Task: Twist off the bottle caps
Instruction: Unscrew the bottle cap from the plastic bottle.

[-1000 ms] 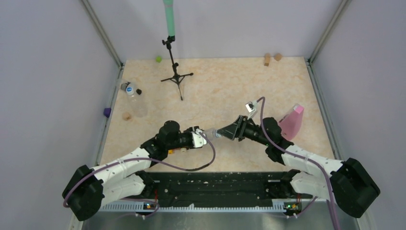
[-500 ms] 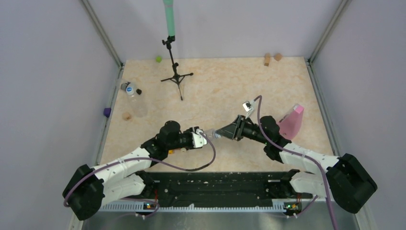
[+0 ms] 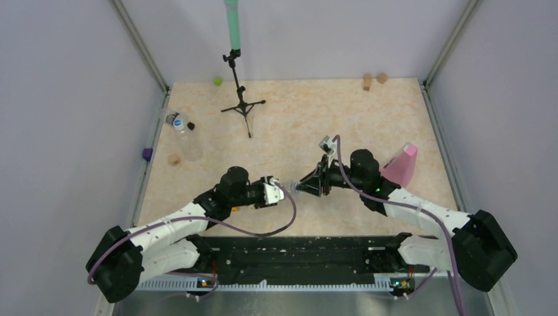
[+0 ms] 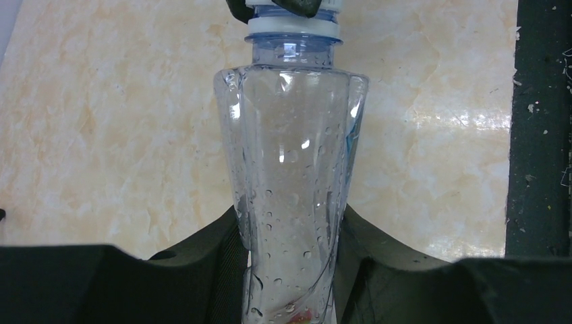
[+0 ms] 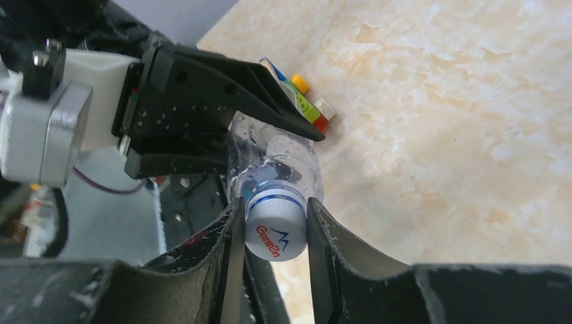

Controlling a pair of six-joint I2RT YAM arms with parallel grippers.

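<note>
The right jaws pinch tight on the small white round plastic screw cap [image 5: 276,231], squarely between them. Beyond it, the left jaws clamp the body of the clear plastic water bottle [image 4: 290,175], lying level over the beige marbled tabletop [image 3: 296,118].

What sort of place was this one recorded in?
Most likely a robot lab test cell, not a home or shop: plain grey wall panels on metal posts box in a marble-patterned table, and a small tripod stand stands on it.
</note>
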